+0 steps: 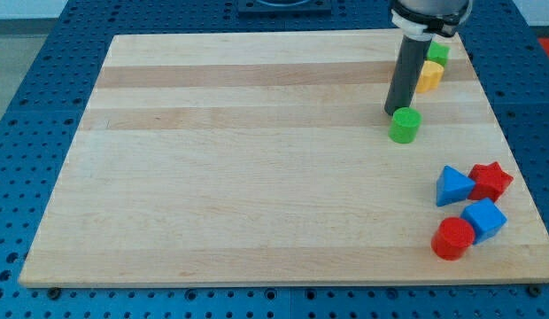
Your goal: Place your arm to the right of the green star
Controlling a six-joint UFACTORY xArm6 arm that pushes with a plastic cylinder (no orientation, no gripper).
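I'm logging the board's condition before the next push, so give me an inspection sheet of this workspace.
Surface: pale wooden board lying on a blue perforated table; no marks seen.
Job's things: a green block sits near the view's top right, partly hidden behind the arm; its shape cannot be made out, so it may be the star.
Clutter: green cylinder, yellow block, blue triangular block, red star, blue block, red cylinder.
Grippers: none fitted; my tip rests just left of the green cylinder, about touching it.
Cables: nothing seen.
Surroundings: a dark fixture at the view's top edge.
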